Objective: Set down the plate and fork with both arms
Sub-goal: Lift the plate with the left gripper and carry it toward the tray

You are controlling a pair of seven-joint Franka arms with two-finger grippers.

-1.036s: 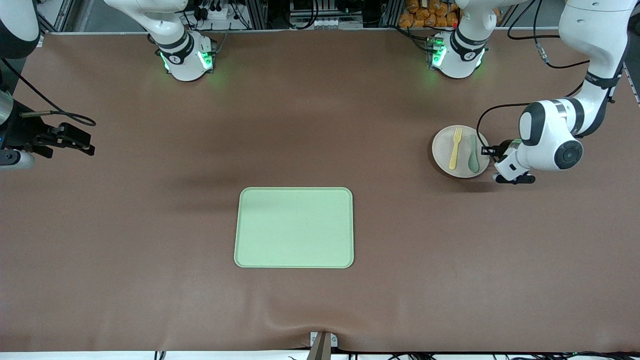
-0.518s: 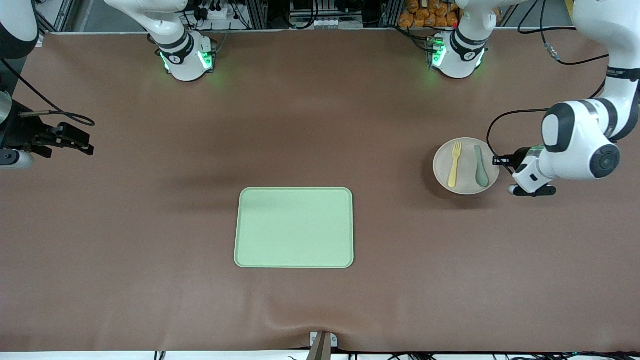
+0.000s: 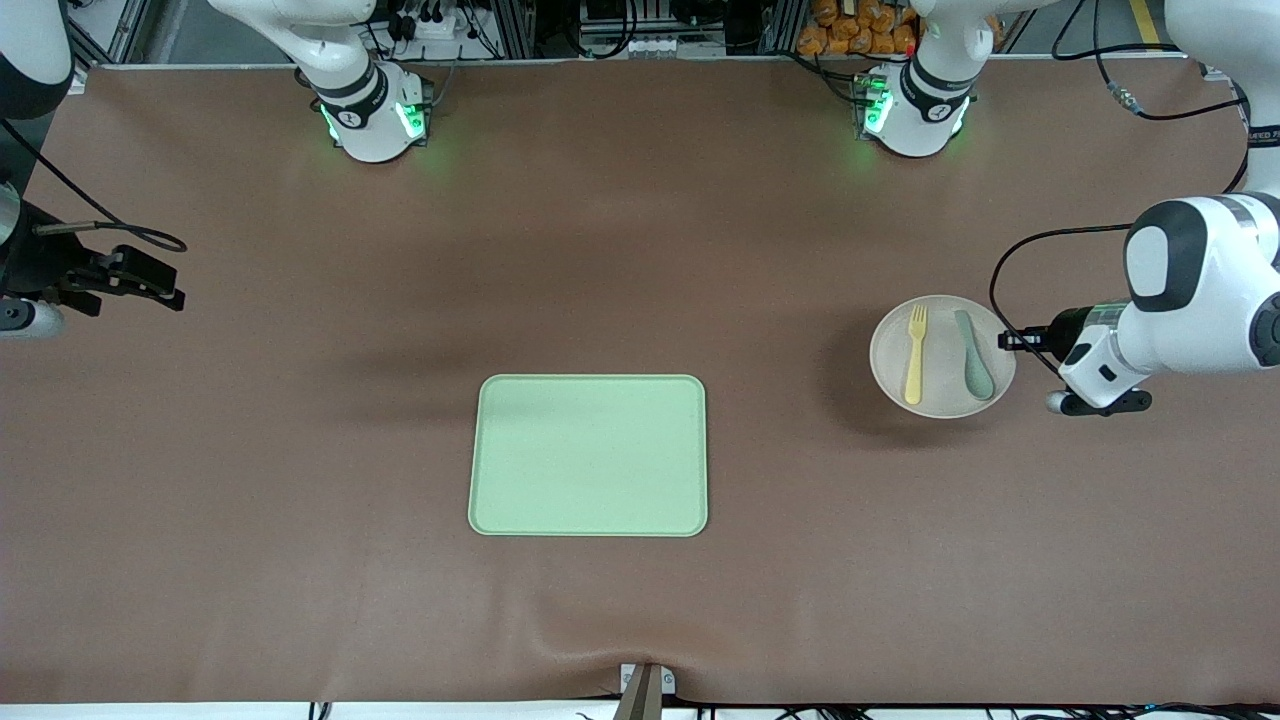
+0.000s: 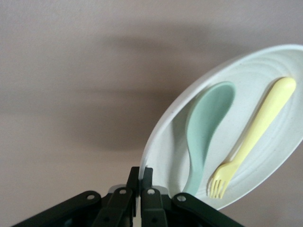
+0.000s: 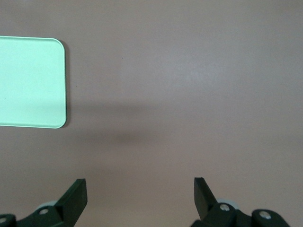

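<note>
We see the plate (image 3: 943, 356) at the right of the front view, lifted above the brown table (image 3: 640, 250) with its shadow cast below it; the left gripper (image 3: 1012, 341) meets it at the rim on the left arm's side. On the plate lie the fork (image 3: 914, 354) and a spoon (image 3: 973, 354), side by side, the spoon closer to the gripper. In the left wrist view the plate (image 4: 246, 85) tilts upward out of the gripper (image 4: 142, 177), whose 2 fingers (image 4: 147, 174) are pinched tight on the rim.

The plate is round, shallow, matte off-white with faint rings; the fork (image 4: 253, 137) is pale yellow plastic with short tines, the spoon (image 4: 203, 127) a dull grey-green. The tray (image 3: 589, 455), a light green rectangle with rounded corners, lies flat at the middle of the front view.

The right gripper (image 3: 150, 280) waits at the left edge of the front view, over bare table; its fingers (image 5: 75, 198) stand wide apart, holding nothing, with a corner of the tray (image 5: 31, 82) at the left of its wrist view
</note>
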